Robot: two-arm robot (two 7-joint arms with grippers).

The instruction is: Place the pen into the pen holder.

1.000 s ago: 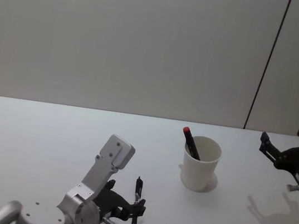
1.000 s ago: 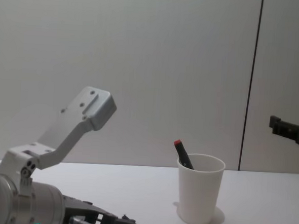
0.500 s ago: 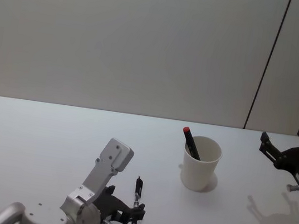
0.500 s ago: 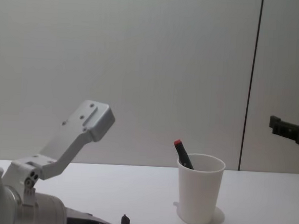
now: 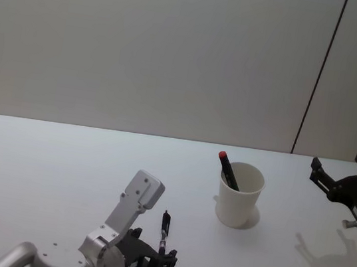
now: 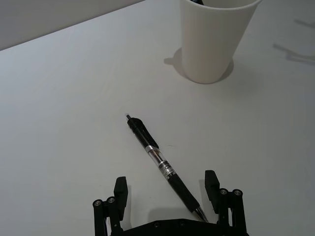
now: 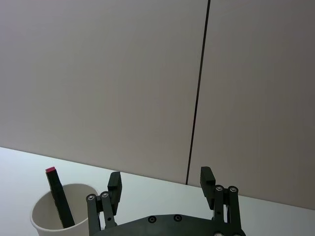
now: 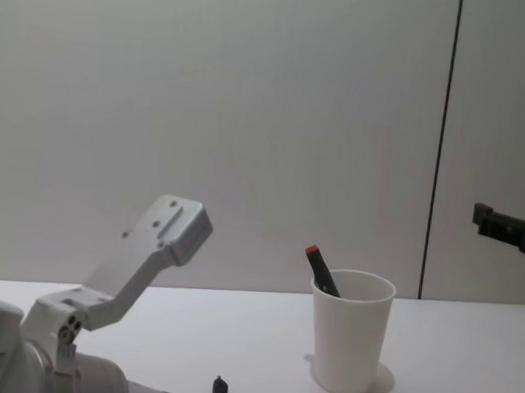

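A slim black click pen with a clear middle section (image 6: pixel 157 157) lies flat on the plain white counter (image 5: pixel 59 169), between the spread fingers of the left tool (image 6: pixel 166 180), which stands wide and grips nothing. The pen's long axis slants forward and to the left from that tool. Its tapered metal point lies back between the fingers, closer to one than the other and touching neither. The end with the clip points away. A small band of print shows on the clear barrel, too fine to read. Ahead of the left tool and off to its right, well apart from the pen, stands the plain white tapered paper cup (image 5: pixel 240 195), upright. A black marker with a red cap (image 5: pixel 227 169) leans inside it, cap uppermost, its lower part hidden by the cup wall. The cup bears no writing. The picture's bottom edge cuts off most of the pen in the chest view. The right tool (image 7: pixel 161 176) hangs above the counter beyond the cup's far side from the left tool, fingers spread wide and holding nothing.
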